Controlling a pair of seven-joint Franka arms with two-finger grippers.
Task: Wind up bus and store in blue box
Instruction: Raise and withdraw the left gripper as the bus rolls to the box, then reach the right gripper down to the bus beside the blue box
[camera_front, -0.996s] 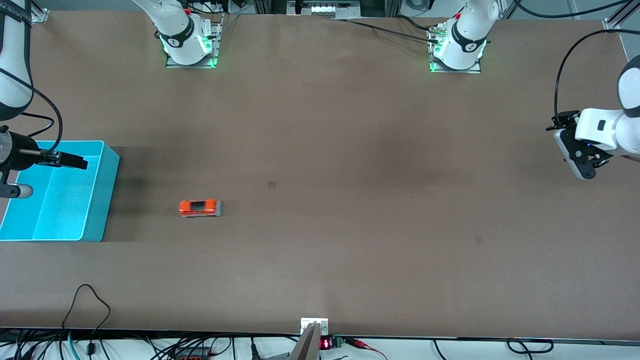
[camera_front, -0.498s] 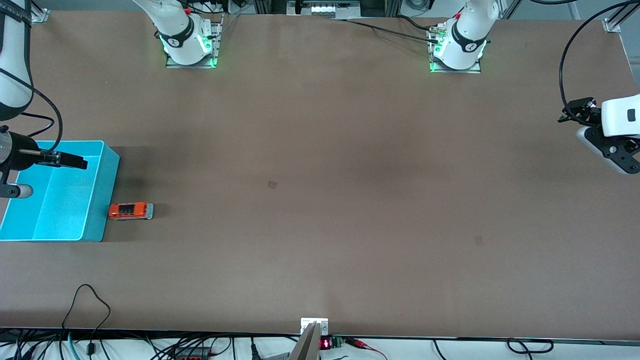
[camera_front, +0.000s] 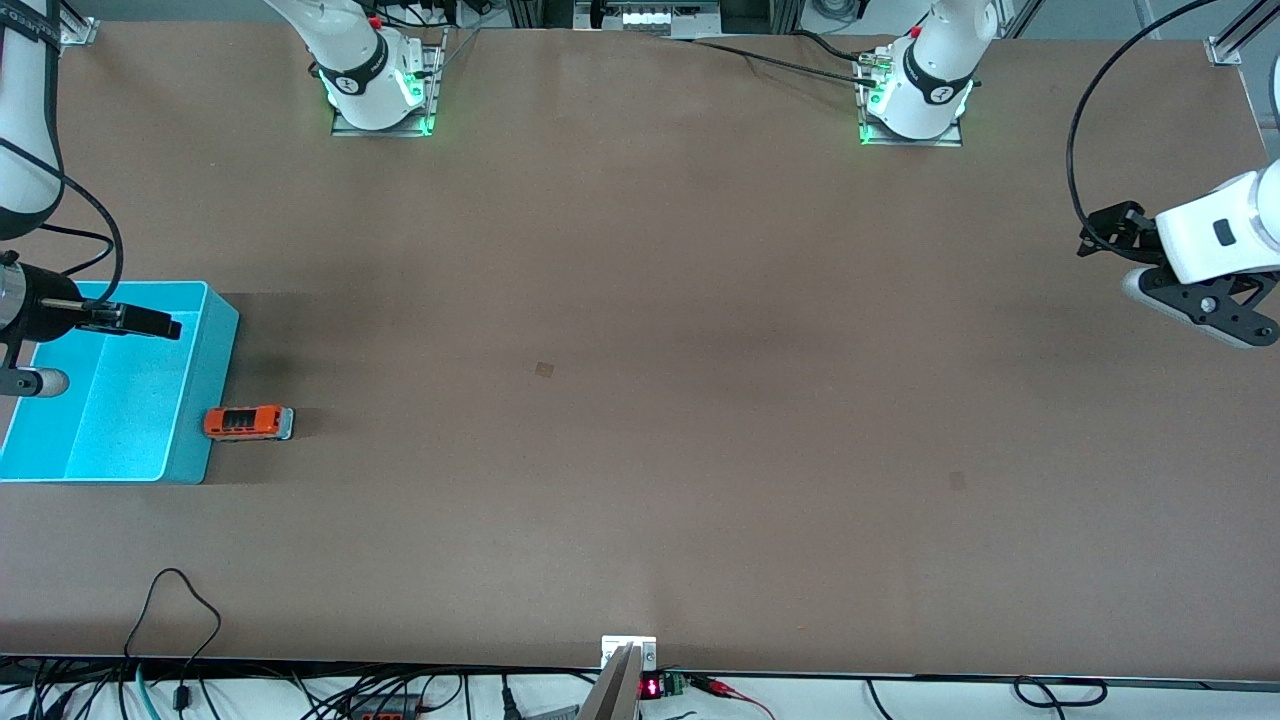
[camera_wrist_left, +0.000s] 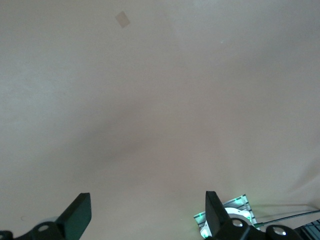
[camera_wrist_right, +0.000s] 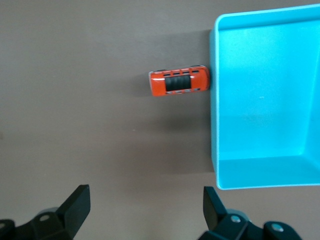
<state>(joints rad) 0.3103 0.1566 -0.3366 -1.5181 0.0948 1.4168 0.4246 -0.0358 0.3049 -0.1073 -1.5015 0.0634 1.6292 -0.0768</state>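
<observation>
The orange-red bus (camera_front: 248, 422) stands on the table with one end against the outer wall of the blue box (camera_front: 222, 372), on the side toward the left arm's end. The box is empty. My right gripper (camera_front: 158, 325) hangs over the box, open and empty. Its wrist view shows the bus (camera_wrist_right: 179, 82) beside the box (camera_wrist_right: 260, 100), well ahead of the open right gripper (camera_wrist_right: 145, 210). My left gripper (camera_front: 1215, 312) is up over the left arm's end of the table, and its own view shows it open (camera_wrist_left: 148, 215) and empty over bare table.
Two small tape marks lie on the brown table, one mid-table (camera_front: 544, 369) and one toward the left arm's end (camera_front: 958, 481). The arm bases (camera_front: 380, 95) (camera_front: 915, 105) stand farthest from the front camera. Cables (camera_front: 180, 620) lie at the nearest edge.
The bus has rolled across the table toward the blue box and now rests against its wall. The left gripper has shifted and tilted at its end. The right arm has not moved.
</observation>
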